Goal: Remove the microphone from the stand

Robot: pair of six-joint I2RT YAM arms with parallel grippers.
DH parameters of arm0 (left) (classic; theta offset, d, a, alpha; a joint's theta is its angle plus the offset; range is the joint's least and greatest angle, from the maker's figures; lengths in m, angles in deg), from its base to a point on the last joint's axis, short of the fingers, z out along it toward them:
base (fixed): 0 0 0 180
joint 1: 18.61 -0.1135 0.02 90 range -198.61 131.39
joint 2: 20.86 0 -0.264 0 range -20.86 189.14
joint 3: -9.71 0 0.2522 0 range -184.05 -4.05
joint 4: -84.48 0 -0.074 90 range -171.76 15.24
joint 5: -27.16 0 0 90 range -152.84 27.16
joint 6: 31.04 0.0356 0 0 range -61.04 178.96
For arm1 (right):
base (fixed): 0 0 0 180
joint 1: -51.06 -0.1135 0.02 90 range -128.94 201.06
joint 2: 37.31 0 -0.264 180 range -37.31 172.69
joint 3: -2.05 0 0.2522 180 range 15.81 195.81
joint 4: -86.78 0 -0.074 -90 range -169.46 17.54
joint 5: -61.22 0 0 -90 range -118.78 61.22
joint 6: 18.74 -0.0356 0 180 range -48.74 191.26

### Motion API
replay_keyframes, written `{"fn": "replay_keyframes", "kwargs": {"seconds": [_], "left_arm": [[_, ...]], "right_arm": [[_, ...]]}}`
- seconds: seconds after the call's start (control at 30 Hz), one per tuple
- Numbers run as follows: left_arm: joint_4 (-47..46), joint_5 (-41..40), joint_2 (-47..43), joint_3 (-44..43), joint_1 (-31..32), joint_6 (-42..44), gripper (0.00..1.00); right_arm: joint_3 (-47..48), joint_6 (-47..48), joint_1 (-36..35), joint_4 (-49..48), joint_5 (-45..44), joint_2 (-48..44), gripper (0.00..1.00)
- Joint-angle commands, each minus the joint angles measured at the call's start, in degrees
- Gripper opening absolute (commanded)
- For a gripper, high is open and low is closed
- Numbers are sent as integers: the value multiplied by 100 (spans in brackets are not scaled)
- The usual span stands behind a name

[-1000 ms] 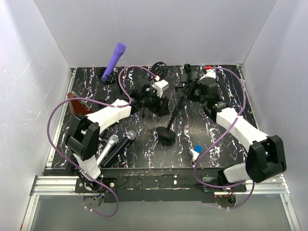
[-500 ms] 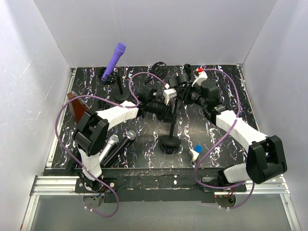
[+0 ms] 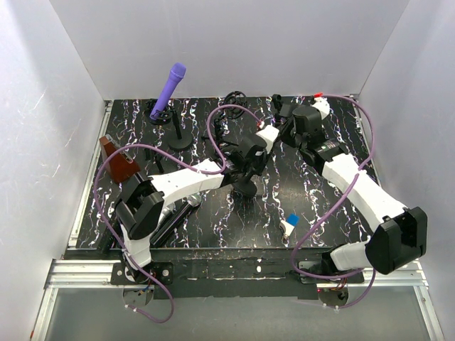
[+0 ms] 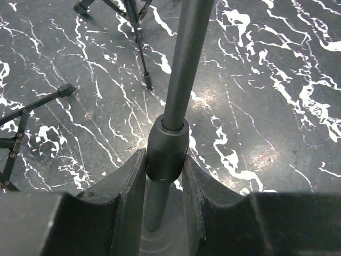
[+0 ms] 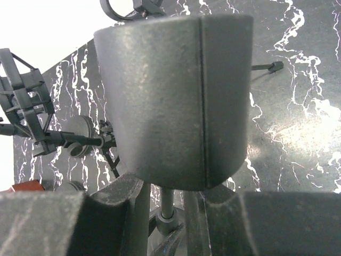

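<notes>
The black stand has a round base and a thin pole. My left gripper is shut on the pole's thick collar, about midway up, and it shows in the top view too. The dark grey microphone fills the right wrist view. It sits between the fingers of my right gripper, which is shut on it. In the top view the right gripper is at the stand's upper end, and the microphone is mostly hidden by the wrist.
A purple microphone stands on its own stand at the back left, with a small round-based stand beside it. A shock mount is at the back. Two microphones lie near left. A brown block and a blue-white piece are nearby.
My left gripper has closed on the stand's pole and shifted right. The stand has gone from nearly upright to leaning. The right gripper has kept its hold and moved slightly right.
</notes>
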Motion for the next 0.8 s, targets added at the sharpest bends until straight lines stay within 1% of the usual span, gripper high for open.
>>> {"fn": "replay_keyframes", "kwargs": {"seconds": [0.0,0.1,0.13,0.17,0.2,0.23,0.27,0.3,0.37,0.43,0.53,0.6,0.67,0.77], "left_arm": [[-111,-825,-206,34,-87,421,0],[-234,-272,-408,280,-166,666,0],[-252,17,-478,351,-201,728,4],[-269,299,-557,421,-271,729,15],[-304,676,-637,491,-315,964,31],[-322,1088,-707,553,-377,1079,43],[-314,1336,-777,597,-412,1202,55],[-270,1765,-830,615,-447,1282,60],[-208,2241,-936,650,-500,1431,68],[-112,2856,-1067,633,-562,1563,73],[99,3472,-1243,615,-615,1783,76],[257,3606,-1349,606,-632,1958,77],[398,3554,-1428,615,-650,2012,77],[512,3545,-1516,624,-711,2030,77]], "right_arm": [[-22,-64,-141,166,-282,36,1],[-258,374,-88,-255,-81,-87,1],[-338,533,-88,-396,42,-148,1],[-426,761,-79,-580,208,-219,1],[-540,1033,-79,-765,428,-289,1],[-645,1305,-79,-1019,673,-377,1],[-751,1595,-70,-1300,876,-464,1],[-830,1798,-88,-1424,1026,-552,1],[-988,2263,-79,-1678,1202,-720,1],[-1103,2668,-53,-1864,1369,-939,1],[-1287,3301,-26,-2102,1528,-1238,1],[-1428,3653,0,-2233,1564,-1466,1],[-1612,3978,70,-2383,1581,-1695,1],[-1937,4252,298,-2681,1590,-2020,1]]}}
